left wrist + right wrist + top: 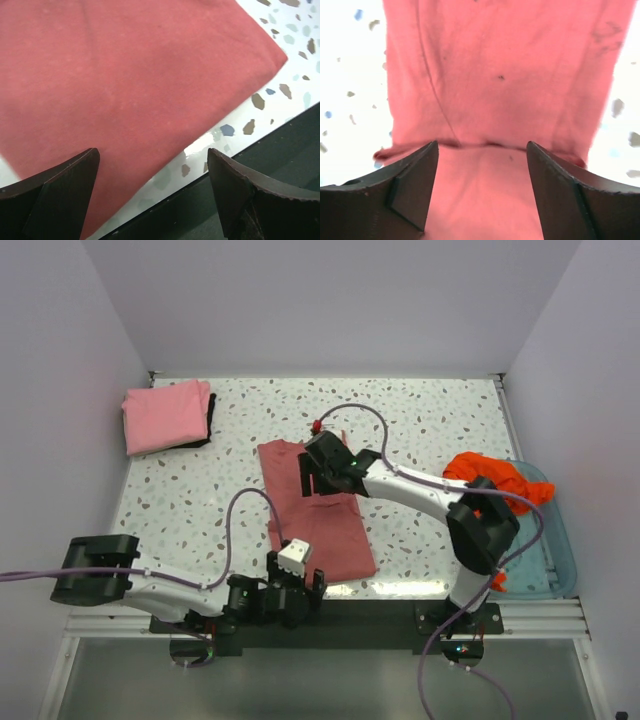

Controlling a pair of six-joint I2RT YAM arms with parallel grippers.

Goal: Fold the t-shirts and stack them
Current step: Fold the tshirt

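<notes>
At the near edge of the table (200, 500), my left gripper (297, 582) hangs low just over the near left corner of the rose-red t-shirt (320, 515). Its jaws stand wide apart with nothing between them. Through my left wrist camera I see my two dark fingers (60, 195) framing the shirt's smooth edge, a strip of speckled tabletop and the black rail (280, 165) that borders the table.

The rose-red t-shirt lies flat in the middle of the table as a long folded strip, running from far left to near right. Farther out, my right arm stretches across to the strip's far half, and my right gripper (312, 475) is over it, pointing down. Its jaws are parted too and grip nothing. In my right wrist view the fingers (412, 190) stand either side of a crosswise fold line in the cloth beneath them. Whether the tips touch the cloth I cannot tell.

Off to the right, well apart from the strip, the orange t-shirt (495, 480) sits crumpled in a heap at the far end of the pale blue tray (550, 560). In the far left corner the pink t-shirt (165, 415) rests folded into a neat square on something dark (211, 420) that shows along its right edge. What that is I cannot tell.
</notes>
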